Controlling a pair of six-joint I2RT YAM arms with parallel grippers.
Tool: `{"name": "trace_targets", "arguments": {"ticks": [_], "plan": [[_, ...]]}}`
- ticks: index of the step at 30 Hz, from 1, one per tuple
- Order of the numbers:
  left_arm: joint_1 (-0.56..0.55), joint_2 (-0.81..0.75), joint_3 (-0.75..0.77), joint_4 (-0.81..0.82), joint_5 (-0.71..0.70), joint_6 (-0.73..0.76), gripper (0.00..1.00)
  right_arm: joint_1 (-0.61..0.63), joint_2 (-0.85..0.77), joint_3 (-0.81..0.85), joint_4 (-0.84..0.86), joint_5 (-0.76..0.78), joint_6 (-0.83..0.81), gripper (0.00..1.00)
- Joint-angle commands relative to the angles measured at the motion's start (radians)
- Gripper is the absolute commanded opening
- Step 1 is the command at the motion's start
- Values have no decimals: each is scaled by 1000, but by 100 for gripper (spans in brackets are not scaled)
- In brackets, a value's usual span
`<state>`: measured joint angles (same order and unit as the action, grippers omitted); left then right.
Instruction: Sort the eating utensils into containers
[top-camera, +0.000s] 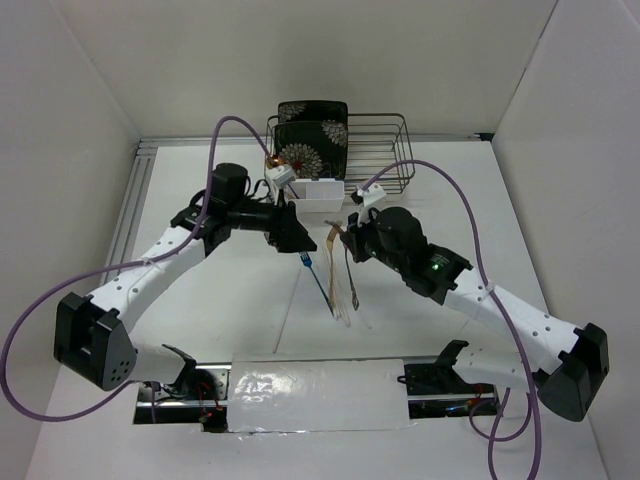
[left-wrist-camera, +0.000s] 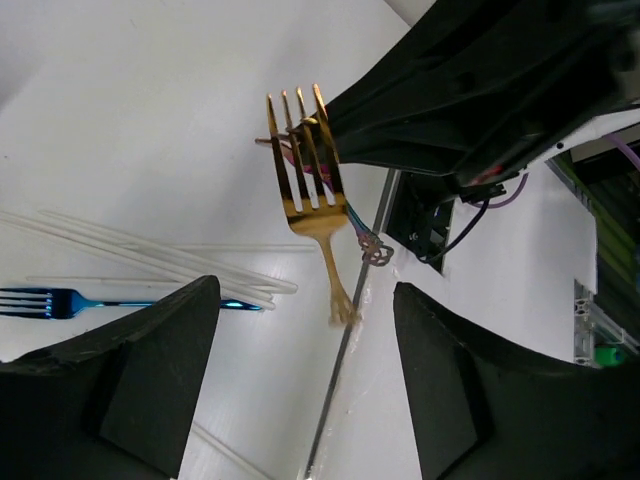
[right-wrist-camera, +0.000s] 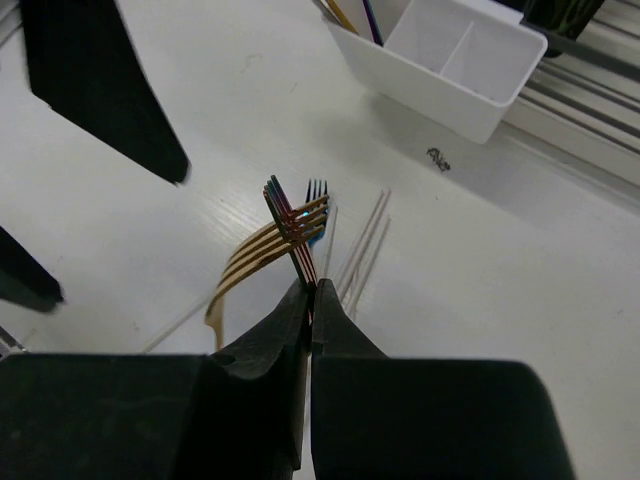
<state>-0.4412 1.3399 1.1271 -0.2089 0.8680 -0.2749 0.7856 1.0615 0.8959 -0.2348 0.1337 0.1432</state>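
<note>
**Top view:** Your white caddy (top-camera: 320, 207) sits just above centre, in front of the wire rack (top-camera: 385, 150) and its black floral plate (top-camera: 312, 135). Below it, the blue fork (top-camera: 318, 278) and the pale chopsticks (top-camera: 348, 300) lie loose on the table, so neither is sorted yet. Your left gripper (top-camera: 293, 238) and right gripper (top-camera: 347, 237) face each other just under the caddy.

**Left wrist view:** Your left jaws stand wide apart along the bottom of the frame, with nothing between them. At centre the gold fork (left-wrist-camera: 305, 175) hangs tines up, pinched by the right gripper reaching in from the upper right. A rainbow-tinted fork (left-wrist-camera: 372, 248) is crossed behind it. The blue fork lies at the lower left, beside the chopsticks.

**Right wrist view:** Your right jaws are clamped together at centre on both crossed forks, held above the table and short of the caddy in the upper right. The caddy's left compartment holds two handles (right-wrist-camera: 350, 12), and the two compartments beside it look bare.

By my reading you are partway through: two pieces are in, two are in hand, and the blue fork and chopsticks are left.
</note>
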Motion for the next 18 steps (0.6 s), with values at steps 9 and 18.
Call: {"name": "trace_targets", "arguments": {"ticks": [9, 18], "plan": [[-82, 65, -20, 169, -107, -101, 91, -5, 35, 94, 49, -45, 4, 0], [-85, 119, -6, 201, -31, -95, 86, -5, 60, 112, 77, -75, 6, 0]]}}
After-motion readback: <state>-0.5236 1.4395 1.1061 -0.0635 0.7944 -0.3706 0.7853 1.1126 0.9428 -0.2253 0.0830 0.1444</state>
